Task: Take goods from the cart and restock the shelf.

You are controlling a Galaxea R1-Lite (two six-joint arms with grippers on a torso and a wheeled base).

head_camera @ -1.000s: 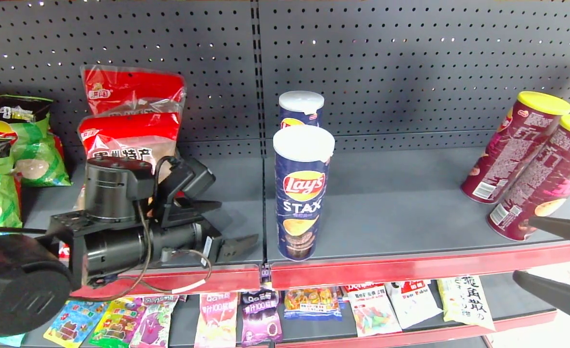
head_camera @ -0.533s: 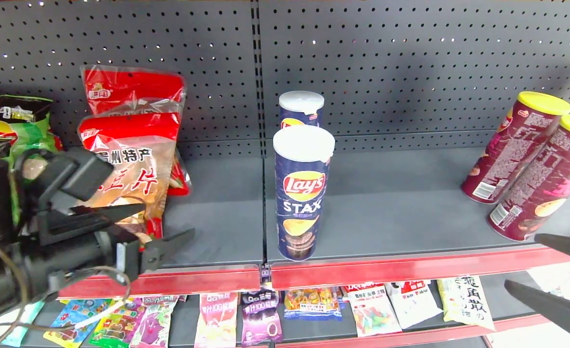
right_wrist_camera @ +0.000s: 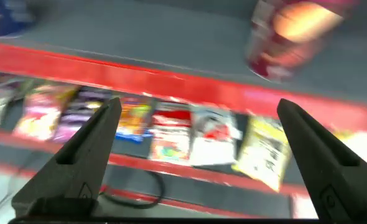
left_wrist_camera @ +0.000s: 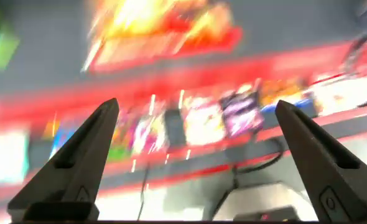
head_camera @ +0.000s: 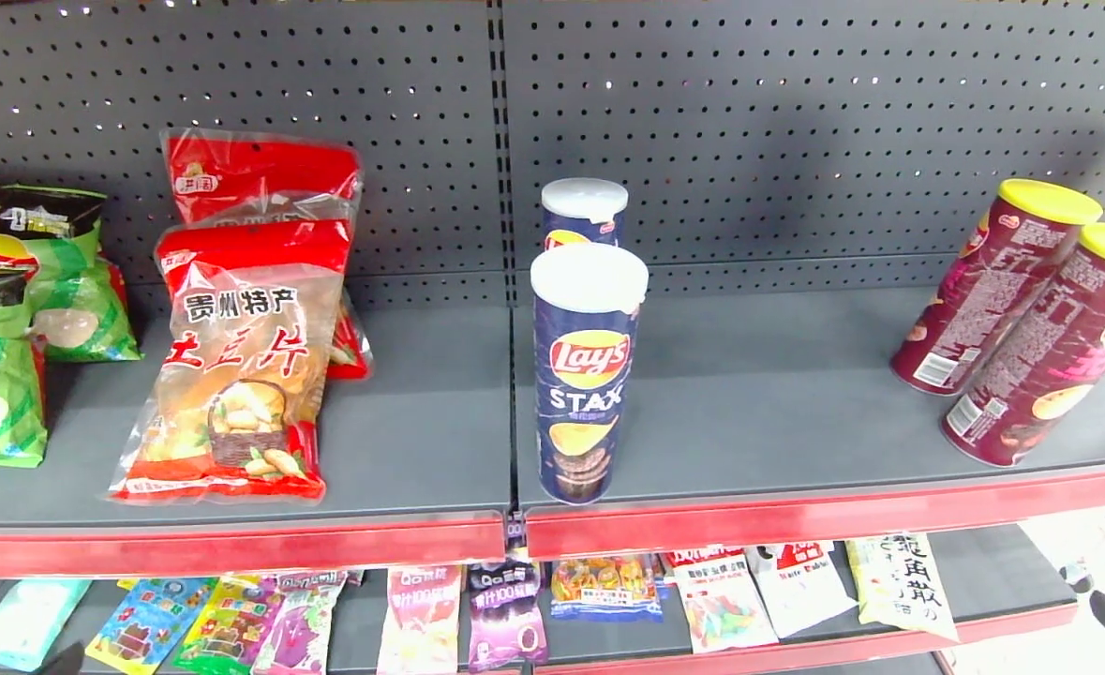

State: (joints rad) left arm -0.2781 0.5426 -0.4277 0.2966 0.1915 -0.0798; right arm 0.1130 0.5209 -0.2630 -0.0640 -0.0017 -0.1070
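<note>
Both the left hand [left_wrist_camera: 196,102] and right hand [right_wrist_camera: 199,101] have matte black, tapering, wedge-shaped fingers [left_wrist_camera: 78,168].

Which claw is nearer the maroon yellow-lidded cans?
Right. The right claw is low, in front of the maroon cans; the left claw is drawn back from the red bag.

Red-topped clear snack bag [head_camera: 233,375] leans back on grey shelf [head_camera: 749,403], left of upright blue can [head_camera: 588,375].
</note>
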